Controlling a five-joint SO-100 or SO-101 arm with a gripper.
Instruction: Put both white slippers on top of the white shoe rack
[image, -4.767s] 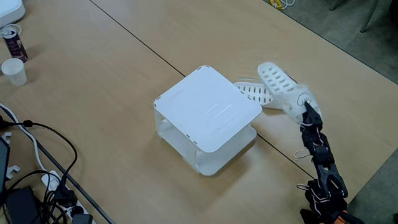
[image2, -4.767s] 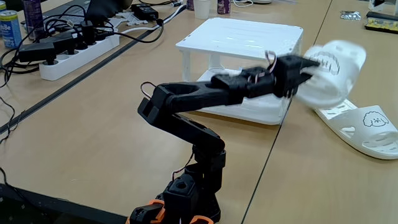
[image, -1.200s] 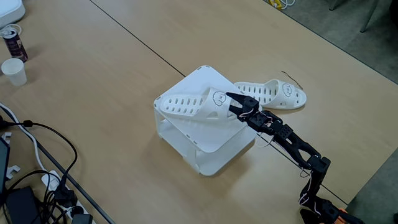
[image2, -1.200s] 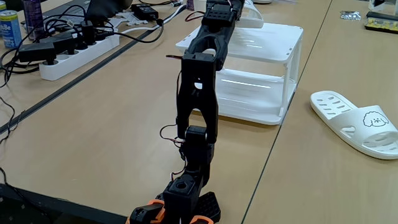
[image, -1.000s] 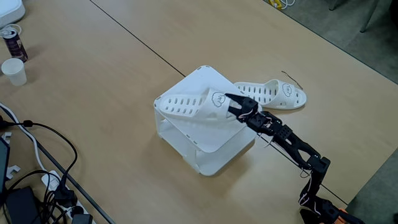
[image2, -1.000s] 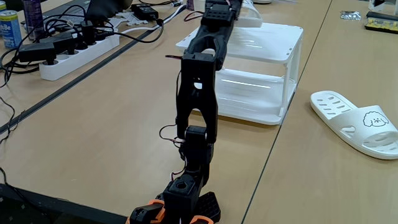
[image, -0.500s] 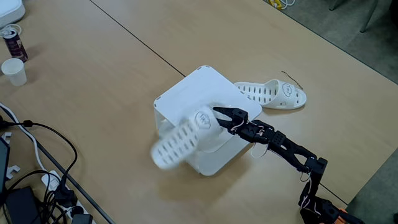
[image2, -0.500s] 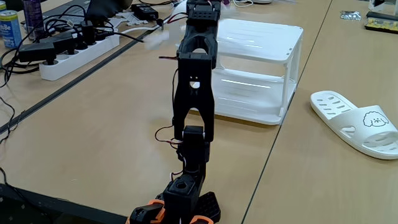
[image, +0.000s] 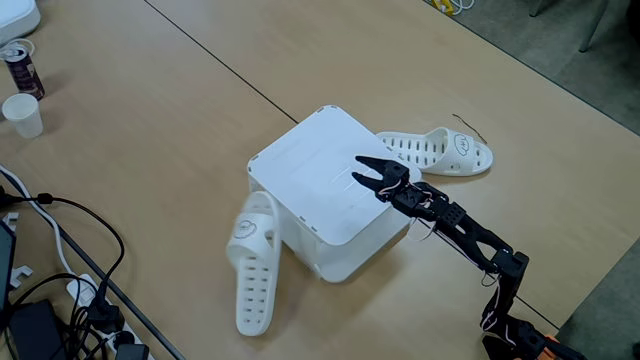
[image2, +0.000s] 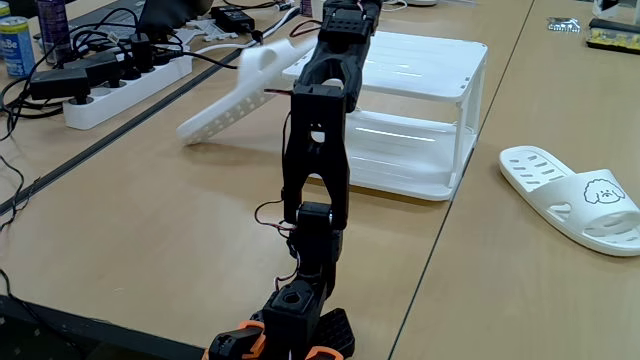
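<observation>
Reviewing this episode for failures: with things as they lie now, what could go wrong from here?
One slipper leans against the shoe rack wall, heel end on the table; it may slide flat and be awkward to regrasp. The open gripper hovers over the bare rack top and could nudge it. The other slipper lies on the table.

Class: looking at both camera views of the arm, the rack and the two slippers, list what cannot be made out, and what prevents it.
- End effector tips in the low fixed view: cut off by the top edge.
- Leaning slipper by the rack: its upper end is hidden by the arm.
- That slipper's strap drawing from above: too small.
- Arm base from above: cut off by the edge.
</observation>
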